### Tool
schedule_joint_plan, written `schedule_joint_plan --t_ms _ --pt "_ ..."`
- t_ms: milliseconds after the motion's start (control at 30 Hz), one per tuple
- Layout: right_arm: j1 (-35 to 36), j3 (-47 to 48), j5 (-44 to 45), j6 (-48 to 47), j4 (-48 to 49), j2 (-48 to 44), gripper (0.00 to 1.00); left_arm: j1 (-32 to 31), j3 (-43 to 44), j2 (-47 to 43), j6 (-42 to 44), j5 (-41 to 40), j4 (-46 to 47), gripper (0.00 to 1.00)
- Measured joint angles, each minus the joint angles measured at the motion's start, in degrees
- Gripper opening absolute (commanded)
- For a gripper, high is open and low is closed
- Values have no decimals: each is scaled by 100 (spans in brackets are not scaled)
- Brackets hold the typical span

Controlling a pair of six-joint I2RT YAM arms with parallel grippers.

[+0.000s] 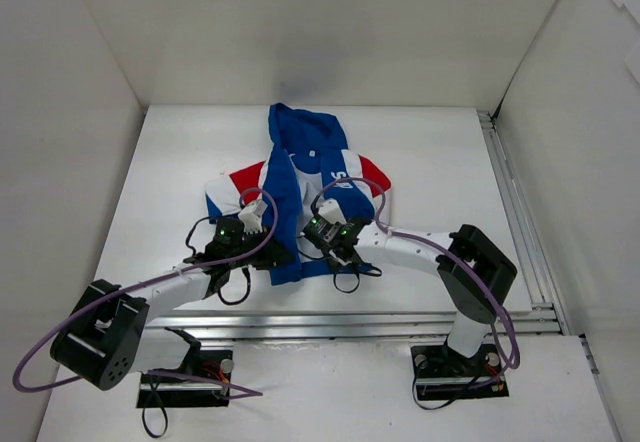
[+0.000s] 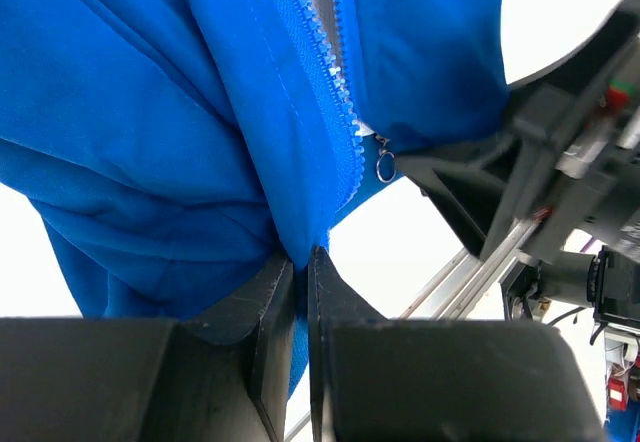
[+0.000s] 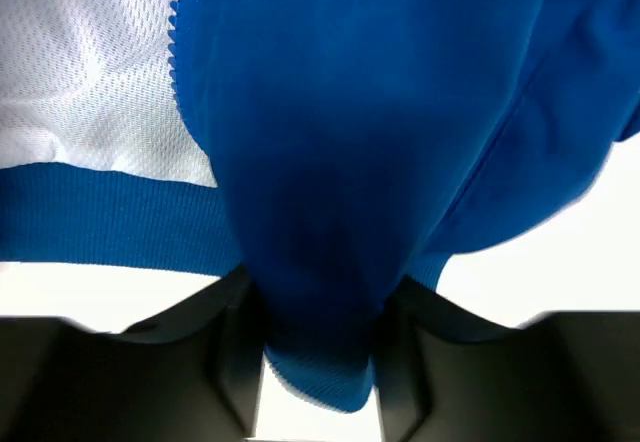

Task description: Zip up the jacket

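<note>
The blue jacket [image 1: 300, 162], with red and white side panels, lies spread in the middle of the white table, its front apart at the bottom. My left gripper [image 1: 278, 252] [image 2: 302, 254] is shut on the lower hem of one front panel. Just above it in the left wrist view, the zipper teeth [image 2: 335, 92] run down to the slider with its ring pull [image 2: 385, 168]. My right gripper [image 1: 312, 237] [image 3: 318, 297] is at the other panel's lower edge. A thick fold of blue fabric [image 3: 330, 162] fills the space between its fingers and touches both. White mesh lining [image 3: 90, 82] shows to the left.
Aluminium rails run along the table's near edge [image 1: 380, 312] and right side [image 1: 515, 202]. White walls enclose the table on three sides. The right gripper's body [image 2: 560, 182] sits close beside the left one. Purple cables loop off both arms.
</note>
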Motion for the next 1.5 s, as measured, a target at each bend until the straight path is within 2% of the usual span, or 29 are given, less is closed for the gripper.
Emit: schedule_joint_plan --t_ms 167,233,400,733,1133,1233,1367,1500 --pt "-2 20 4 -44 20 103 6 37 0 0 -2 52 2 5" --pt "-28 28 -4 -81 42 103 0 44 0 0 0 66 2 5" --pt "-280 -116 -337 -247 271 -94 0 44 31 -24 -11 118 7 5" --pt "-1502 -566 -2251 -817 942 -1871 0 92 31 -166 -201 382 846 4" --pt "-2288 -953 -4962 -852 1908 -2011 0 103 199 -144 -374 474 2256 0" --pt "-2551 -1032 -5665 -748 2382 -2015 0 109 304 -149 -275 509 2387 0" --pt "-2979 -1674 -6813 -260 3893 -2037 0 109 376 -234 -87 551 2409 0" --pt "-3213 -1906 -7453 107 4903 -1753 0 109 522 -411 173 562 2223 0"
